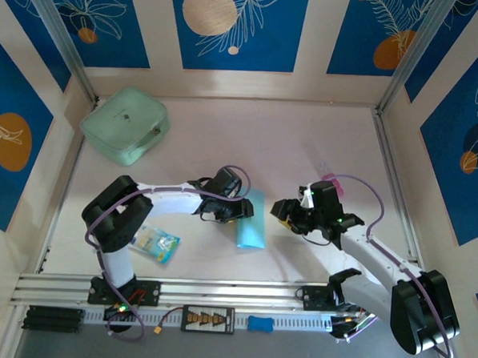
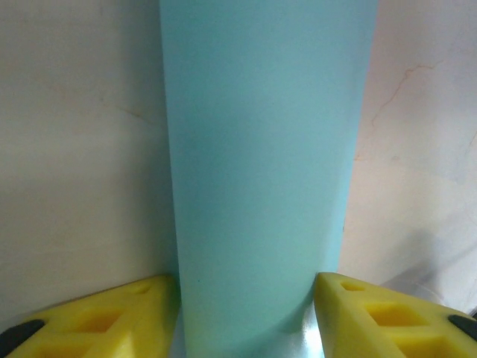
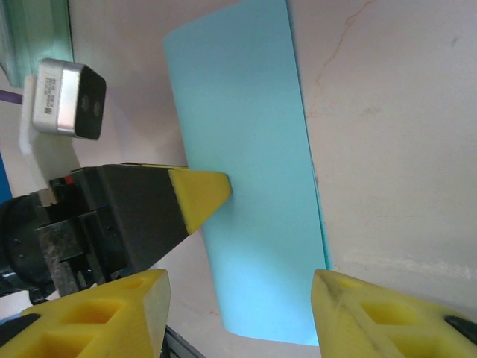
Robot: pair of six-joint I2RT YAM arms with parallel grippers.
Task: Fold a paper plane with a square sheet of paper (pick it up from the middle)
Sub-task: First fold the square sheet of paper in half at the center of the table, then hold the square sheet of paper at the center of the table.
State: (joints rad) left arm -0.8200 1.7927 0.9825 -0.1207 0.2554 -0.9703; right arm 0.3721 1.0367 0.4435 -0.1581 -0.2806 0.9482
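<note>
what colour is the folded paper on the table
Plain light blue; the paper shows best in the right wrist view.

paper sheet (image 2: 261, 164) cropped (top, bottom), folds indiscernible

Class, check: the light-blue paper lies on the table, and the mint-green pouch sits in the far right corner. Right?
No: the mint-green pouch sits in the far left corner, as the top external view shows. The light-blue paper does lie on the table.
</note>
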